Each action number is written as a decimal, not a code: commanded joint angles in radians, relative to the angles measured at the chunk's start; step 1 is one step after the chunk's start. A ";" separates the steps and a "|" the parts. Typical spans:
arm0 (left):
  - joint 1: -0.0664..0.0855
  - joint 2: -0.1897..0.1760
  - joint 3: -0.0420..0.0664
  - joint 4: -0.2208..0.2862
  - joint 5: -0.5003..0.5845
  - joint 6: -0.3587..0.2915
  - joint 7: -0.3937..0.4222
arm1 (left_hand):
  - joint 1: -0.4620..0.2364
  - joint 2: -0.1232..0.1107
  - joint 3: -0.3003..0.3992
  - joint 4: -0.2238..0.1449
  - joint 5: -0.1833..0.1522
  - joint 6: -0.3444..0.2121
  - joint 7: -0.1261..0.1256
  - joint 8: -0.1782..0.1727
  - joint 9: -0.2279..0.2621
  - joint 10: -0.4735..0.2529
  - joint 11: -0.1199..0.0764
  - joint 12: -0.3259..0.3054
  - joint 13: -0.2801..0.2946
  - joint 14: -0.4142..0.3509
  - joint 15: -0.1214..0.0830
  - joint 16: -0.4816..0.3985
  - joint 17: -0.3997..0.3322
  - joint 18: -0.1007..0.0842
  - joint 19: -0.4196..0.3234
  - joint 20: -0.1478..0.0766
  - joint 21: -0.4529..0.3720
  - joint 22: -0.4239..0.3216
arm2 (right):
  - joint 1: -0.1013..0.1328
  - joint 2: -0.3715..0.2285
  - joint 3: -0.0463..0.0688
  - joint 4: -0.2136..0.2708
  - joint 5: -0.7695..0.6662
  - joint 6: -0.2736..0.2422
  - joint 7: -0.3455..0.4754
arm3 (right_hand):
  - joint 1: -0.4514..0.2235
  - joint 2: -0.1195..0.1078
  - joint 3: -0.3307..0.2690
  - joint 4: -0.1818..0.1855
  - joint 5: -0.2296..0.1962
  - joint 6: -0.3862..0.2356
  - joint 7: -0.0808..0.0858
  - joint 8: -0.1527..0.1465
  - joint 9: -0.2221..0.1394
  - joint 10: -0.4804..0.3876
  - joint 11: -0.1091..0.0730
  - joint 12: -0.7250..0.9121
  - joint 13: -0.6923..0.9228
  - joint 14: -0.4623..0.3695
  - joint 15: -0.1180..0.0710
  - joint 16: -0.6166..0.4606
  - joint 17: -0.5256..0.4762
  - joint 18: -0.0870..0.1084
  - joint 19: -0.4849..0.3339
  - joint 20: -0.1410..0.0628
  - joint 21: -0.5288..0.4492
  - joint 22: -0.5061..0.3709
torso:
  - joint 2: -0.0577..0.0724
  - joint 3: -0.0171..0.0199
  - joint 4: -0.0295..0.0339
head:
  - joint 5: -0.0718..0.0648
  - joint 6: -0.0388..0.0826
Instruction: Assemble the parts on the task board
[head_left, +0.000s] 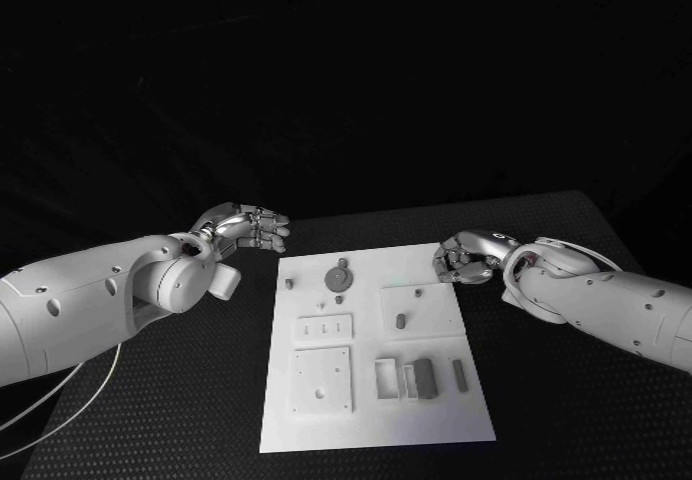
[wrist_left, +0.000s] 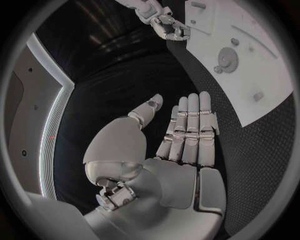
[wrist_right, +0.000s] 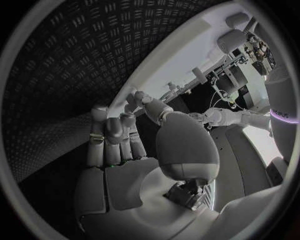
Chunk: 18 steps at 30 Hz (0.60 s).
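Your right robot hand (head_left: 464, 260), fingers curled on nothing, sits at the task board's (head_left: 433, 420) far corner, nearest the parts; the left robot hand (head_left: 245, 228) hangs open.

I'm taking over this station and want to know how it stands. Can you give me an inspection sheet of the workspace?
Surface: black table with a raised tread pattern.
Job's things: white task board lies in the middle of the table; a round gear sits near its far end, small grey parts stand or lie in its recesses, and a long grey block is near its near end.
Clutter: nothing seen.
Hands: left hand is off the board's far left corner, fingers straight and holding nothing; right hand is at the board's far right edge, fingers curled and holding nothing.
Cables: a thin white cable runs under the left arm.
Surroundings: dark beyond the table.
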 joint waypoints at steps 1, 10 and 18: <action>0.001 0.001 0.001 0.001 -0.002 0.013 0.005 | -0.010 0.001 -0.001 0.003 0.003 0.001 0.003 -0.006 0.002 0.006 0.002 -0.005 0.002 0.005 0.001 -0.005 0.002 0.020 0.007 -0.001 -0.003 0.001 | -0.001 0.002 0.000 -0.001 -0.006 -0.007 0.003 | 0.000 0.013 0.000 0.003 0.002 0.029 0.020 0.005 0.005 0.002 -0.008 0.002 -0.001 0.002 -0.009 0.005 -0.001 0.013 0.004 -0.003 0.004 0.020 | 0.000 0.0003 0.0001 | -0.001 -0.001; 0.001 0.001 0.001 0.003 -0.002 0.013 0.004 | -0.009 0.002 -0.001 0.002 0.003 0.002 0.003 -0.006 0.002 0.006 0.002 -0.006 0.002 0.006 0.001 -0.006 0.002 0.020 0.007 -0.001 -0.003 0.002 | -0.001 0.006 0.000 -0.002 0.004 -0.029 0.002 | -0.009 0.059 -0.003 0.005 0.002 0.069 0.004 0.030 0.025 0.007 -0.022 0.000 -0.004 0.002 -0.021 0.005 -0.002 0.013 0.002 -0.004 0.006 0.019 | 0.000 0.0005 0.0004 | -0.001 -0.004; 0.001 -0.001 0.001 0.004 -0.023 0.015 -0.011 | -0.009 0.004 0.000 0.003 0.003 0.006 0.001 -0.004 0.004 0.008 0.002 -0.006 0.004 0.007 0.001 -0.007 0.004 0.020 0.008 -0.001 -0.004 0.002 | 0.000 0.008 0.001 0.016 0.019 -0.061 -0.035 | -0.010 0.055 -0.007 -0.002 0.002 0.079 -0.001 0.038 0.033 0.011 -0.027 0.000 -0.005 0.004 -0.025 0.006 -0.001 0.013 0.004 -0.005 0.007 0.019 | 0.000 -0.0002 -0.0015 | -0.001 -0.001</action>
